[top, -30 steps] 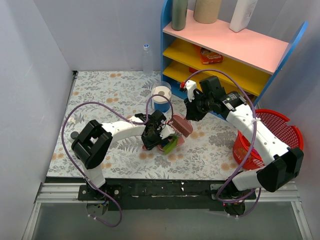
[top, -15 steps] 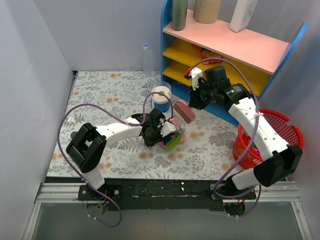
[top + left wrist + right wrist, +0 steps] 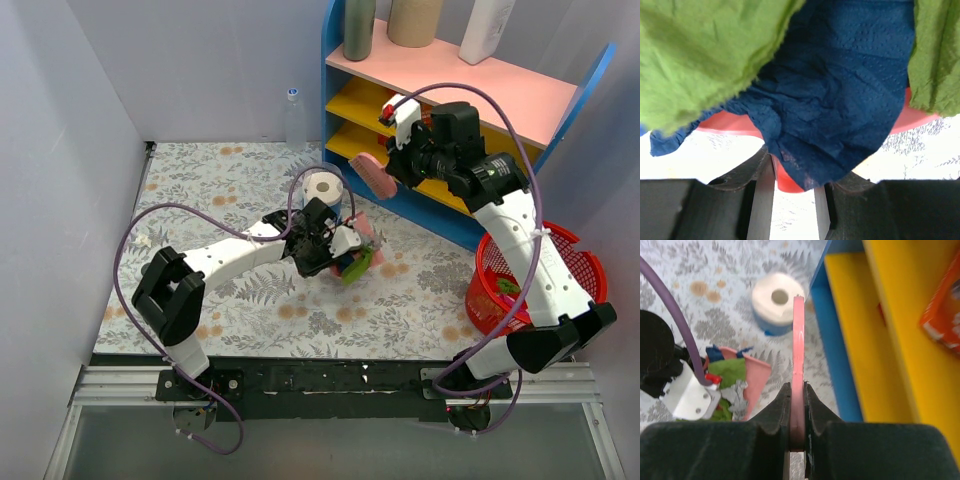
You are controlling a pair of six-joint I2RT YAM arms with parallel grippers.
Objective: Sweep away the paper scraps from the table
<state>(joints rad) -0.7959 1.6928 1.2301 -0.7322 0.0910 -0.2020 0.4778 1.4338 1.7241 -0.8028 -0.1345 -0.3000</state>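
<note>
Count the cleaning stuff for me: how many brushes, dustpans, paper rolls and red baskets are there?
Brush: 1
Dustpan: 1
Paper roll: 1
Red basket: 1
Total: 4

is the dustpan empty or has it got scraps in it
Not empty: green and dark blue paper scraps lie piled in the pink dustpan, seen from both wrist views.

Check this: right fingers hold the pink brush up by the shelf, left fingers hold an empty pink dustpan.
Not empty: the left wrist view shows green and dark blue paper scraps piled in the pink dustpan the left fingers hold. The rest stands.
</note>
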